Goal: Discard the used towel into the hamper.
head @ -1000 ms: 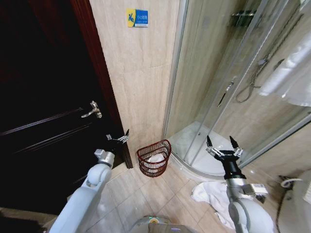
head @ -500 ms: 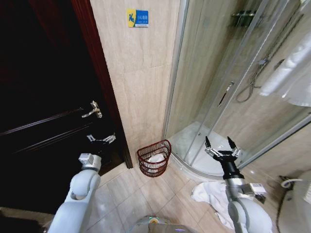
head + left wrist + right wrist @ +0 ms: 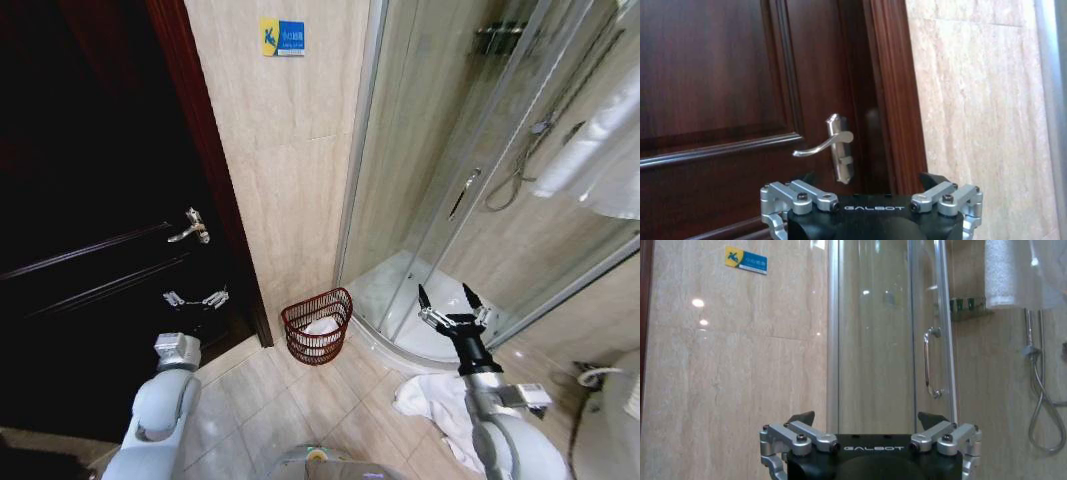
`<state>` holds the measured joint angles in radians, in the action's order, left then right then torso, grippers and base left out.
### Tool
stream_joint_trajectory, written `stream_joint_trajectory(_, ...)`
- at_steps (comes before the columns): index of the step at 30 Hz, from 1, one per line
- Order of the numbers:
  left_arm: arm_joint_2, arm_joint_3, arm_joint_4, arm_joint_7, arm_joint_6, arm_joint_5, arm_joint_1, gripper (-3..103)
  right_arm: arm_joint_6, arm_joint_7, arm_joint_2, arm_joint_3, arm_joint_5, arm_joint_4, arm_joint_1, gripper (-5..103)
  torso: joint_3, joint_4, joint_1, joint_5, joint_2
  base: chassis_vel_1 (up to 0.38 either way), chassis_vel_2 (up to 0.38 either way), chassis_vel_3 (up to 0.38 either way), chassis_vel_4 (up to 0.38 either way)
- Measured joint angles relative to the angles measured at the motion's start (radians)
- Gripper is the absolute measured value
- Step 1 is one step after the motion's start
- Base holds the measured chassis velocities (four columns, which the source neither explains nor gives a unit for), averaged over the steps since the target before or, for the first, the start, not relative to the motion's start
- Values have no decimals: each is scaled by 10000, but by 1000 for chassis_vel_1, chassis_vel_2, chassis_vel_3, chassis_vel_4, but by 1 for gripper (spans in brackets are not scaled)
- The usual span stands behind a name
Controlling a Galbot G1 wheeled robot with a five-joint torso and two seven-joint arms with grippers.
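**Both hands released, hamper on floor by wall corner**

Hamper (image 3: pixel 317 325): stands upright on the tiled floor (image 3: pixel 290 400), against the beige marble wall (image 3: pixel 285 180), between the dark wooden door (image 3: pixel 90 230) and the curved base of the glass shower cabin (image 3: pixel 470 170). White cloth lies inside it, low in the basket.

White towel (image 3: pixel 432 400): crumpled on the floor near the shower base, to the right of the hamper and well apart from it. Partly hidden by the right arm.

Left hand (image 3: pixel 194 298): raised in front of the door panel, below the silver door handle (image 3: pixel 189 228), fingers spread apart, empty. Left wrist view looks at the door handle (image 3: pixel 830 145) and the door frame beside the marble wall.

Right hand (image 3: pixel 446 300): raised in front of the shower base, above the towel on the floor, fingers spread apart, empty. Right wrist view looks at the shower door with its handle (image 3: pixel 930 362) and a blue-and-yellow sign (image 3: pixel 745 260) on the wall.

Same sign (image 3: pixel 283 37) sits high on the wall above the hamper in the head view. Neither hand touches the hamper or the towel.
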<state>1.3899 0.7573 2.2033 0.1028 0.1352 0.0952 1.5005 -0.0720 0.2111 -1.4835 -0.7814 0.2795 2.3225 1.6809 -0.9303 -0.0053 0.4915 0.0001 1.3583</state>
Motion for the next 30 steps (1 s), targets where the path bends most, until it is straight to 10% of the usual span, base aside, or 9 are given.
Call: stream_joint_trajectory(30, -151, -80, 53, 2, 255, 350, 205, 100, -27, -283, -145, -37, 33, 359, 477, 100, 0, 0, 0, -2, 0, 0, 0, 0, 0)
